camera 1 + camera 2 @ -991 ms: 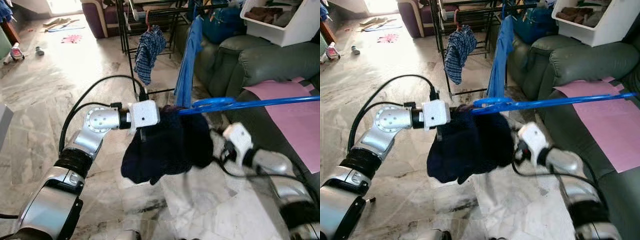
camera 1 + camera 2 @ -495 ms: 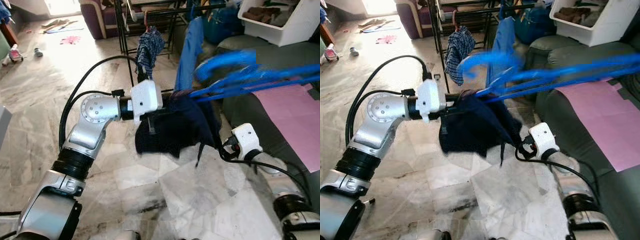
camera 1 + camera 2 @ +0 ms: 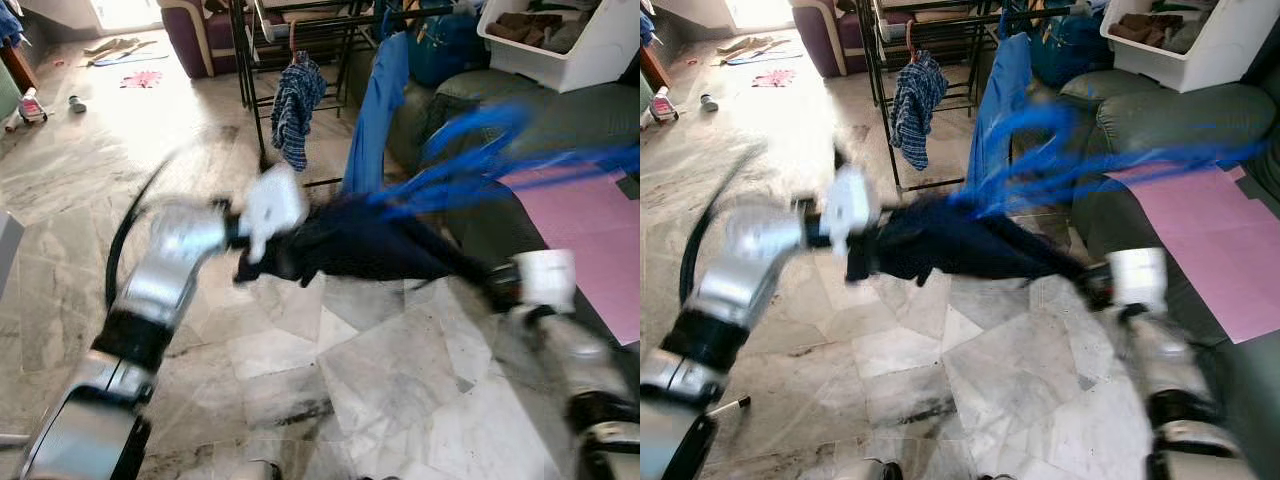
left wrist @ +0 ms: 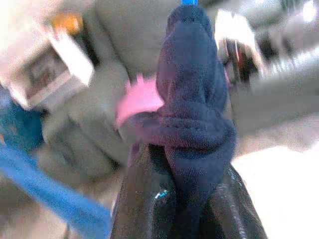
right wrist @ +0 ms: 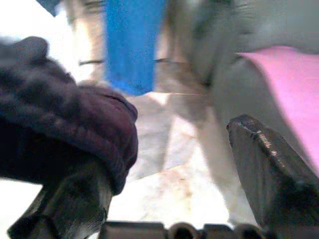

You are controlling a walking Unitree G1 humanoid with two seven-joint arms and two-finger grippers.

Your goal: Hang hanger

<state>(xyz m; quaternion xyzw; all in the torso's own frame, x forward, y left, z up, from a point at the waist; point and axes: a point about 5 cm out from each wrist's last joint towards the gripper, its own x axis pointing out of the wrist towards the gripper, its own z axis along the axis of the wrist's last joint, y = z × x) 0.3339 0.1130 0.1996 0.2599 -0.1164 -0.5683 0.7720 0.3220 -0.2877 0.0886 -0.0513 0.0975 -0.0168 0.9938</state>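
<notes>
Both pincers on navy garment, hanger blurred

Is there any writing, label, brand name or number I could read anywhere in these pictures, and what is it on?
None can be read.
White storage bin on the grey-green sofa: no lettering shows.
White housing by the left gripper: motion-blurred, no legible mark.
Pink sheet on the sofa: plain.
Dark navy garment and blue plastic hanger: blurred, no tag visible.

A checked shirt hangs on a black rack beside a green sofa with a pink sheet.
</notes>
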